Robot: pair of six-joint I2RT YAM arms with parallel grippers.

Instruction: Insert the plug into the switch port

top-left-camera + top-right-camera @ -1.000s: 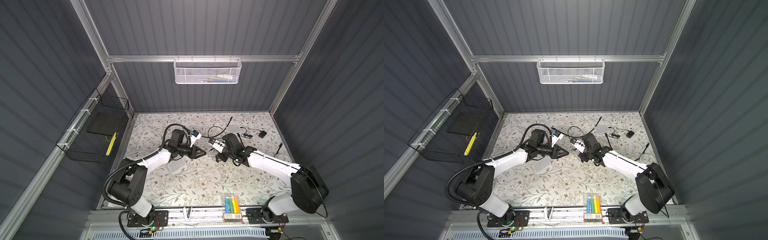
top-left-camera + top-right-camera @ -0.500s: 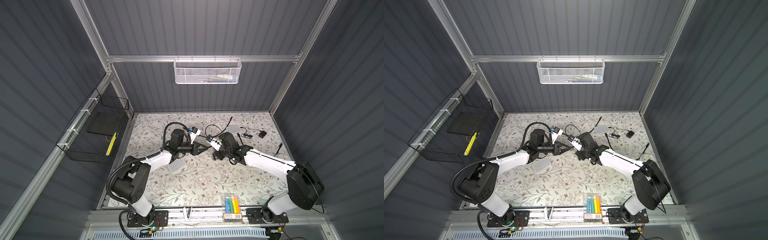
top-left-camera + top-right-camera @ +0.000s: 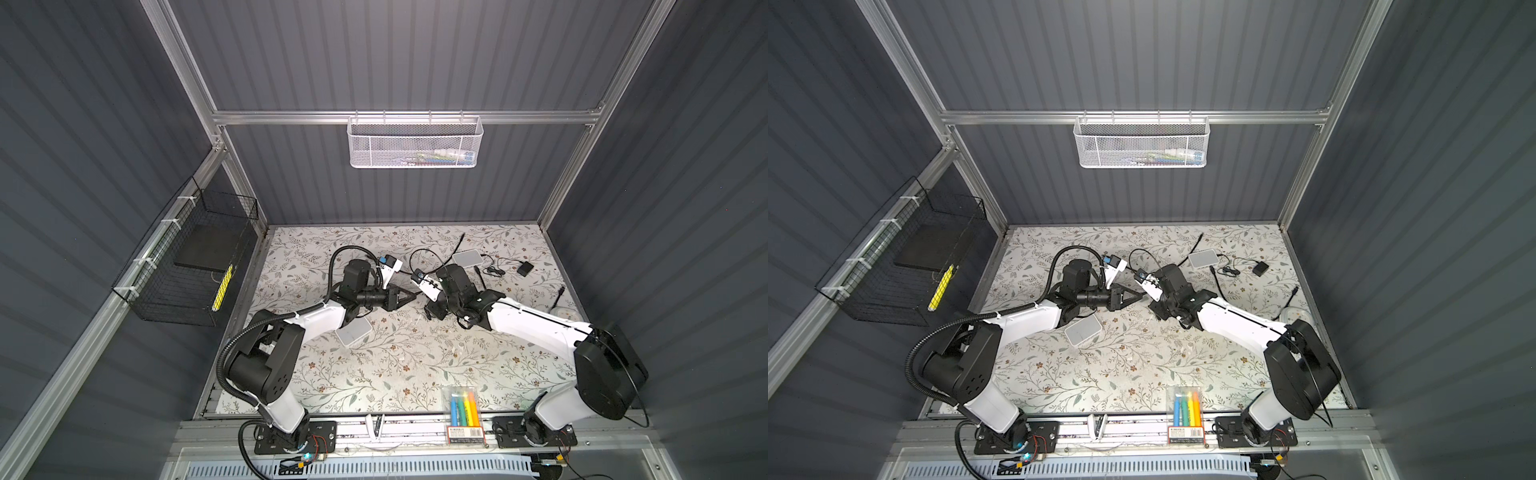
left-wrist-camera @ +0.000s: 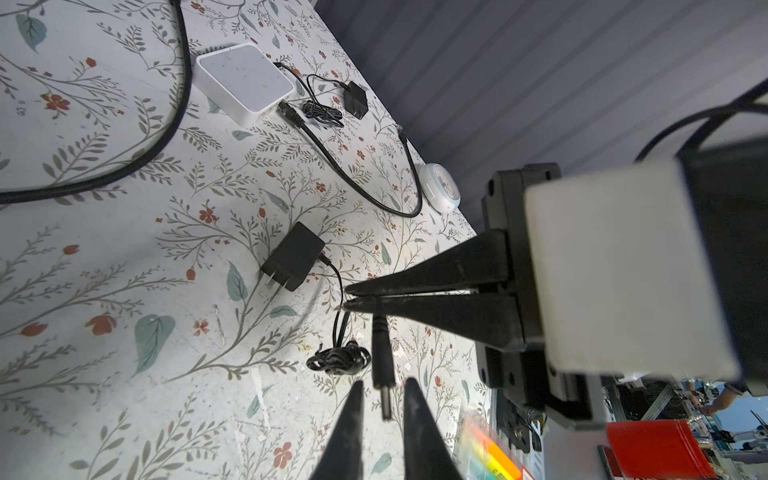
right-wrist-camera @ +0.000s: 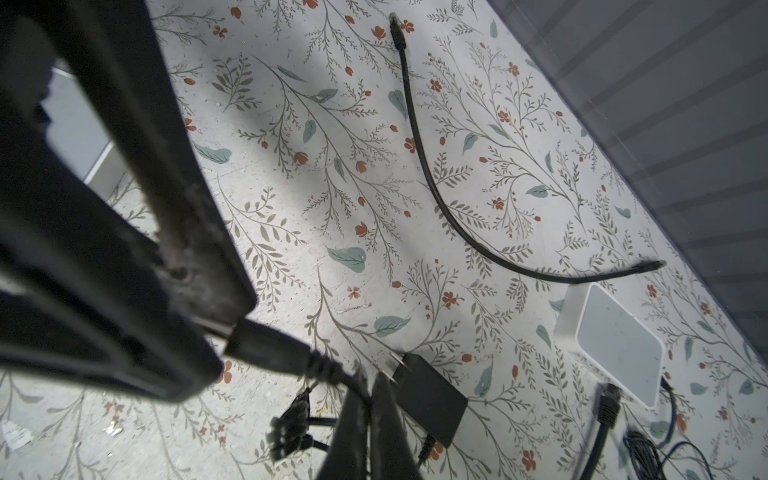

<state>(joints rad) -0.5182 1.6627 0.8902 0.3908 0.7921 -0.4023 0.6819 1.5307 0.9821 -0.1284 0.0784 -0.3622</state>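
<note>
Black plug (image 4: 381, 353): cord (image 4: 340, 279) clamped in right tool (image 4: 348, 300).
Left tool (image 4: 383, 384): just narrowed, straddling plug, not touching.
Insertion: awaits handover.

Steeply down from high in front in both top views, sharing the whole counter (image 3: 399, 353); close and low from each wrist.

A robotics lab test cell: grey ribbed panels (image 3: 415, 54) on an aluminium frame (image 3: 291, 117) enclose a floral tabletop (image 3: 415, 353) bearing a white switch (image 3: 354, 331), with left arm (image 3: 316, 320) and right arm (image 3: 536, 328) bolted to a rail (image 3: 415, 428) along the bottom edge.
</note>
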